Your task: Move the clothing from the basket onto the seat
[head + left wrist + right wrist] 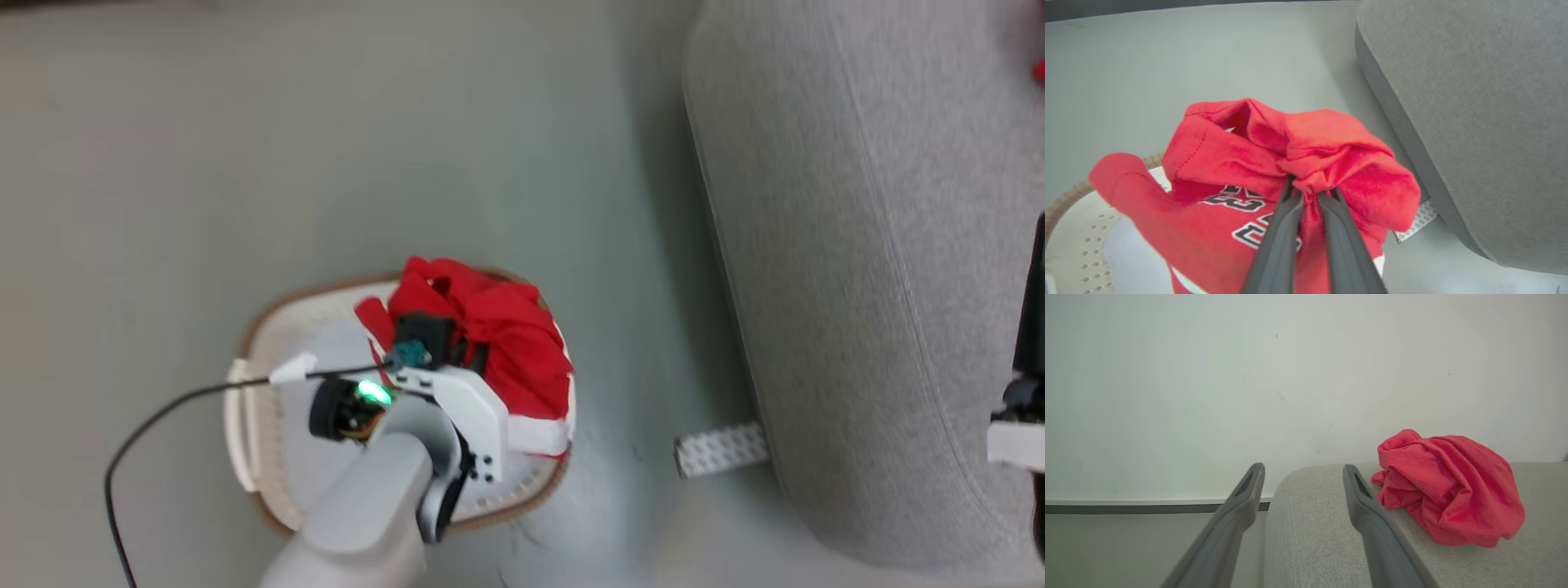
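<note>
The left end effector [1310, 190] was clamped shut on a bunch of the red jersey [1216, 228], heaped in the basket [326, 287] (grasp made, I judge). The next move called for lifting it clear of the basket and carrying it to the seat [857, 245], right of the basket. The right end effector [1302, 473] gaped wide, empty.

The red jersey [1208, 163] is gathered into a crumpled bunch that peaks above the basket [269, 318]. White-edged number lettering shows on a lower fold, and a white band of trim runs along its bottom edge. In the head view it covers the half of the basket nearest the seat [857, 245] and drapes over the rim on that side. The basket is oval and cream-white with perforated walls, a brown rim and a white handle. It stands upright on the floor, near the seat but apart from it. The seat is large, light grey and fabric-covered, with rounded edges. A second red garment [1453, 486] lies crumpled on its top, near a rounded end.
</note>
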